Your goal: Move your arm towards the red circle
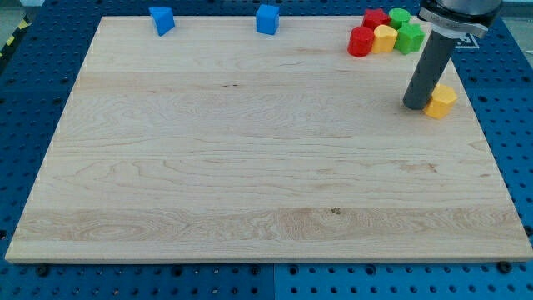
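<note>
The red circle (361,42) is a round red block near the view's top right, at the left end of a tight cluster. My tip (415,107) rests on the board below and to the right of that cluster, touching the left side of a yellow block (441,101). The cluster also holds a second red block (376,17), a yellow block (385,37), a green round block (400,17) and a green star-like block (410,38). The rod rises from the tip toward the view's top right and passes just right of the green star.
A blue triangular block (161,20) and a blue cube (267,18) sit along the board's top edge. The wooden board (250,167) lies on a blue perforated table (508,125). The right board edge is close to the yellow block.
</note>
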### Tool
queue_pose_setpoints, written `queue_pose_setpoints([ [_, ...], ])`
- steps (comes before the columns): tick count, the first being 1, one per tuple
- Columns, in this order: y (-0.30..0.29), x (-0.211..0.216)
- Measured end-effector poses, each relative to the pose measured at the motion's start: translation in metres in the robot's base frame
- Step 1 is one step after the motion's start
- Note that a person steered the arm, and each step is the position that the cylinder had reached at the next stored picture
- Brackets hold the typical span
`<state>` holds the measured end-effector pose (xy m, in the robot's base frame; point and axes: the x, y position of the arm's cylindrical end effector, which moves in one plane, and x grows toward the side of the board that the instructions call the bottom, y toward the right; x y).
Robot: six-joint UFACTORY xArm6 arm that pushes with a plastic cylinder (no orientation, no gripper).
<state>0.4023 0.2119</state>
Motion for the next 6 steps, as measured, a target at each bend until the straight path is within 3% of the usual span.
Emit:
queue_pose_setpoints([
  [2,0.010,0.000],
  [3,-0.001,-0.025],
  [6,-0.133,-0.107],
])
